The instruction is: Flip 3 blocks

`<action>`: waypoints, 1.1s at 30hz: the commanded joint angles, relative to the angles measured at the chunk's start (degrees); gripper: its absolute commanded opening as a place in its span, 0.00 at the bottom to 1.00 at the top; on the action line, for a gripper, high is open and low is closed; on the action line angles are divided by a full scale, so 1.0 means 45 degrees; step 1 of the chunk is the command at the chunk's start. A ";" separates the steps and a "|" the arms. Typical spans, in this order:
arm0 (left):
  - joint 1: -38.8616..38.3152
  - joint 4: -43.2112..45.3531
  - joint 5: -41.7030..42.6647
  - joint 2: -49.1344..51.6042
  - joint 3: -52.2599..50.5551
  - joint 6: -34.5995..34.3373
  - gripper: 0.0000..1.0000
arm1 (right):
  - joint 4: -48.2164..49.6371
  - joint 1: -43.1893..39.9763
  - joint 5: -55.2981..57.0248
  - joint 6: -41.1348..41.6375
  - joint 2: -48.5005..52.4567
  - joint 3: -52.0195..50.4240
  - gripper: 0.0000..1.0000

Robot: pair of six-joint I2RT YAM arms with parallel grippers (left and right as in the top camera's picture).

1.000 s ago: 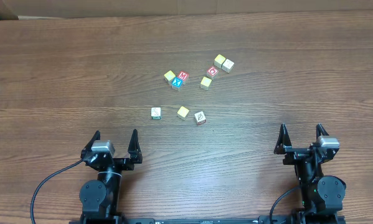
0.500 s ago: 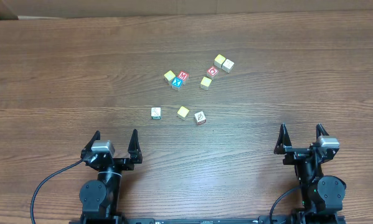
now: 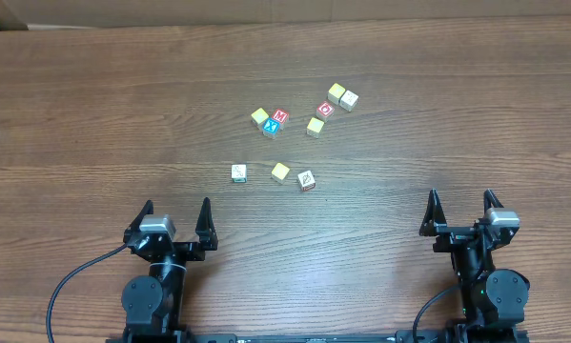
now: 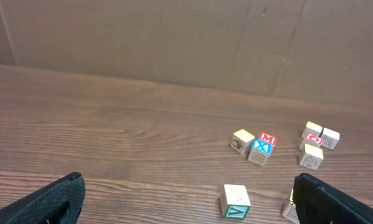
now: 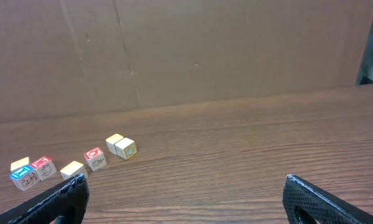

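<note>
Left claw (image 3: 177,204): wide, empty, well short of the blocks (image 3: 280,172)
Right claw (image 3: 459,196): wide, empty
Approach: descend straddling the leftmost block (image 3: 238,172), pinch sides, roll over

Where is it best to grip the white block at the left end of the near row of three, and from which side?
Probably its two opposite side faces, coming straight down from above with the open left gripper. The white block sits flat, apart from the yellow-faced block, so its sides are free.
</note>
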 commanded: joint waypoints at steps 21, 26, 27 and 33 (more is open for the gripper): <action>0.0044 -0.1690 0.4308 0.4862 0.4707 0.0835 1.00 | 0.1005 -0.0044 -0.6329 0.5022 0.1088 0.1093 1.00; 0.0034 -0.4255 0.4294 0.9384 0.8301 0.0908 1.00 | 0.0709 -0.0044 -0.7839 0.5017 0.3298 0.3084 1.00; 0.0015 -0.4750 0.4367 1.0137 0.8932 0.0908 1.00 | 0.0379 -0.0039 -0.8004 0.5017 0.3774 0.3619 1.00; -0.0539 -0.8898 0.4590 1.4906 1.3318 0.0903 1.00 | -0.4760 -0.0010 -0.8990 0.5042 0.7572 0.8301 1.00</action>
